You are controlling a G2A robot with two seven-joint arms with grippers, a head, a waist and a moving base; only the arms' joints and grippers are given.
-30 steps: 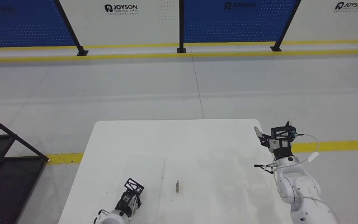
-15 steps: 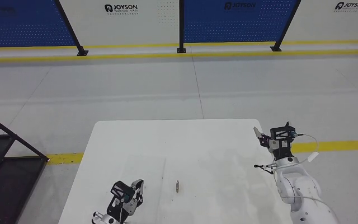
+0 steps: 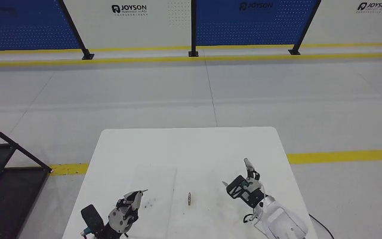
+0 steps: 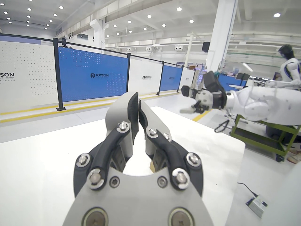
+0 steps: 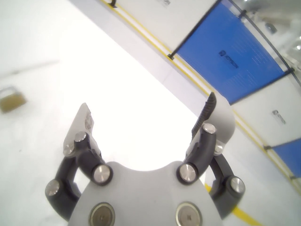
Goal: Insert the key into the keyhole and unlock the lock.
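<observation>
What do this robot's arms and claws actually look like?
The left claw and right claw have light grey bodies, black curved links with silver bolts, and grey fingers lined with black ribbed pads. The right arm is glossy white with a black wrist section.

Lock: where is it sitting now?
Top view: the lock lies on the white table near the robot's edge, between the left end effector and the right end effector, touching neither.

on the table the lock lies low at centre frame, between the left gripper lower left and the right gripper lower right.
</observation>
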